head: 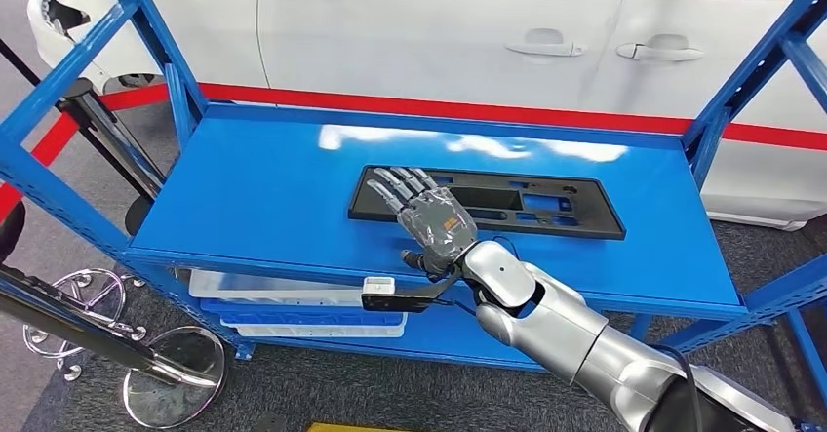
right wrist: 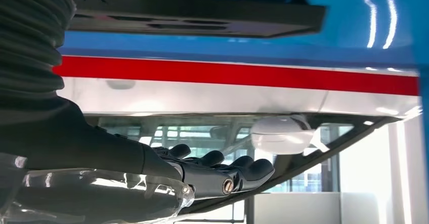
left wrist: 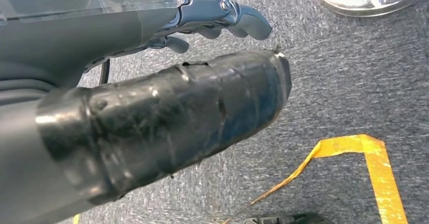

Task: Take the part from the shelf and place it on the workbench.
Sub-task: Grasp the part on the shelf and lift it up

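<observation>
Reaching in from the lower right of the head view, the right robot hand [head: 429, 216] is stretched flat over the blue shelf [head: 273, 188], its fingers spread and straight, holding nothing. The fingertips overlap the left end of the black part [head: 546, 208], a long flat panel with cut-outs lying at the centre of the shelf top; whether they touch it cannot be told from this view. The right wrist view shows the same hand from behind: dark fingers [right wrist: 243, 168] extended side by side, apart from the part [right wrist: 202, 16], which appears along the top of that frame against the blue shelf surface [right wrist: 354, 21].

The left robot hand [left wrist: 222, 16] appears in the left wrist view, at the upper centre of that frame, fingers loosely curled with nothing in them, hanging above grey carpet [left wrist: 344, 82]. A strip of yellow floor tape [left wrist: 374, 168] lies at the lower right of that frame.

Behind the shelf, across the top of the head view, stands a white car [head: 439, 32] with a red barrier belt strung in front of it. White trays [head: 293, 295] sit on the lower shelf level. Chrome stand bases [head: 176, 373] occupy the lower left.
</observation>
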